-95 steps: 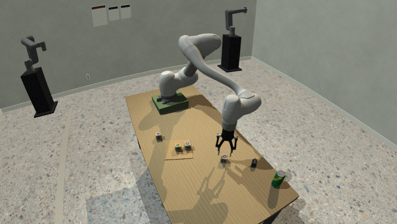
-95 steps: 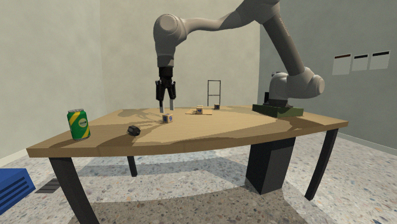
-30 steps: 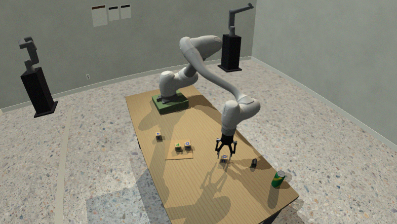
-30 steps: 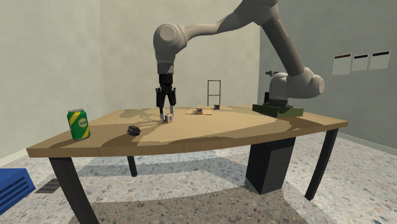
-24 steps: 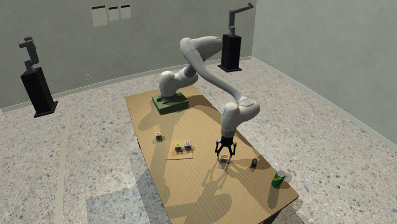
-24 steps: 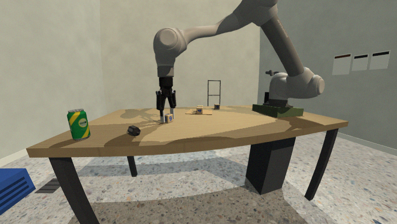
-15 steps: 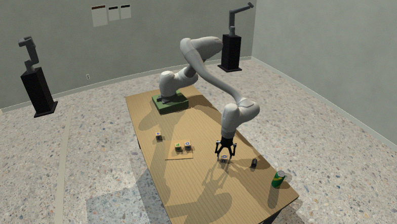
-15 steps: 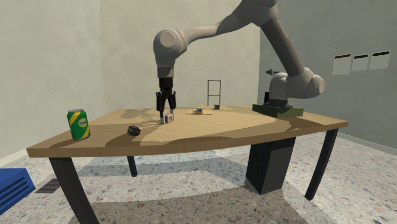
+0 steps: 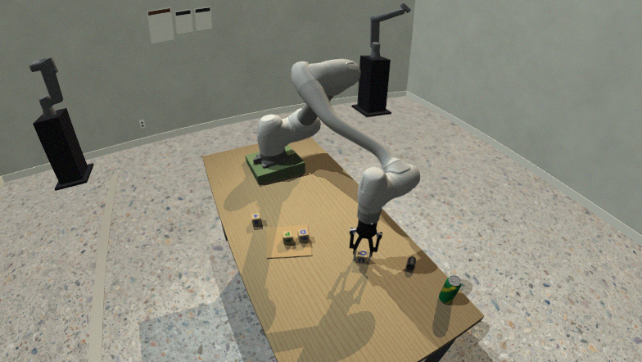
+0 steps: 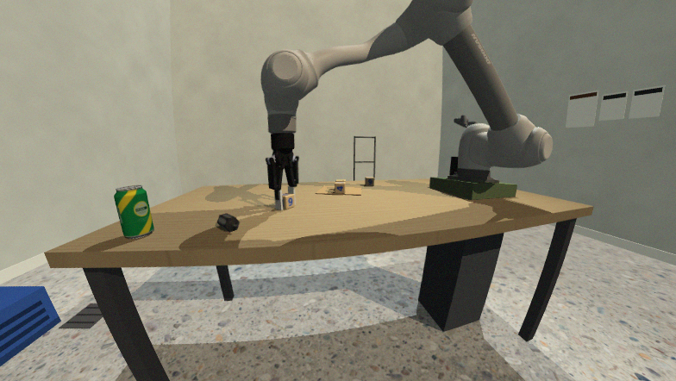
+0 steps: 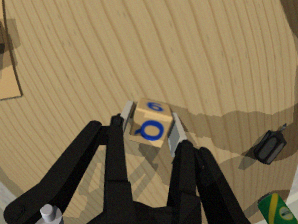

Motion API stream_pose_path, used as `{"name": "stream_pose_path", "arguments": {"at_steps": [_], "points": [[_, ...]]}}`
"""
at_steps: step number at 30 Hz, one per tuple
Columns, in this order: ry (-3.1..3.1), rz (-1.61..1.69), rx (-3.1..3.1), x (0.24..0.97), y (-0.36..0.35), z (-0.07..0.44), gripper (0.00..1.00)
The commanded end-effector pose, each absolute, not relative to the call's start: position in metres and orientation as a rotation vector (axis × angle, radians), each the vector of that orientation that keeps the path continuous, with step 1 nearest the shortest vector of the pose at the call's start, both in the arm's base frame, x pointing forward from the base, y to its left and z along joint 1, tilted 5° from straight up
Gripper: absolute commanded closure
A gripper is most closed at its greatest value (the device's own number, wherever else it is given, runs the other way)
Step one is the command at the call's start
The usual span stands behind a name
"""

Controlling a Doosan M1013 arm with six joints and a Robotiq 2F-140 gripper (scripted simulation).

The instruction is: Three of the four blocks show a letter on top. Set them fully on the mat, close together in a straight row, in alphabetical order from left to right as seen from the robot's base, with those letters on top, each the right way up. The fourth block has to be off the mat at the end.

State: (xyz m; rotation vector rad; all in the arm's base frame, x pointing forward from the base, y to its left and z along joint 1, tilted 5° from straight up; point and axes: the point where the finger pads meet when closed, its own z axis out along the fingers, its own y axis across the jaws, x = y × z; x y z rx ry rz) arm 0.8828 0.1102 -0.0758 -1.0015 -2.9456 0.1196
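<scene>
Your gripper (image 11: pixel 152 137) is down at the table (image 9: pixel 314 296) w/ the block (image 11: pixel 150 124) between its fingertips; jaws about a third open, pads at both sides of it. Can't tell if it's truly clamped yet. Block sits on bare wood, right of the mat (image 9: pixel 278 251), off it. Two blocks (image 9: pixel 296 236) on the mat, a small gap between them; a fourth (image 9: pixel 256 219) lies left of it, apart.
</scene>
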Motion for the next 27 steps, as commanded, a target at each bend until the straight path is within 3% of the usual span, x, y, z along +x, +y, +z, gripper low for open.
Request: {"name": "stream_pose_path", "arguments": {"at_steps": [1,12,13,27], "points": [[-2.947,0.118,-1.002,0.8834,0.1105,-0.0745,0.56],[-2.947,0.118,-1.002,0.8834,0.1105,-0.0745,0.56],[-2.947,0.118,-1.002,0.8834,0.1105,-0.0745,0.67],[-2.947,0.118,-1.002,0.8834,0.1105,-0.0745,0.67]]}}
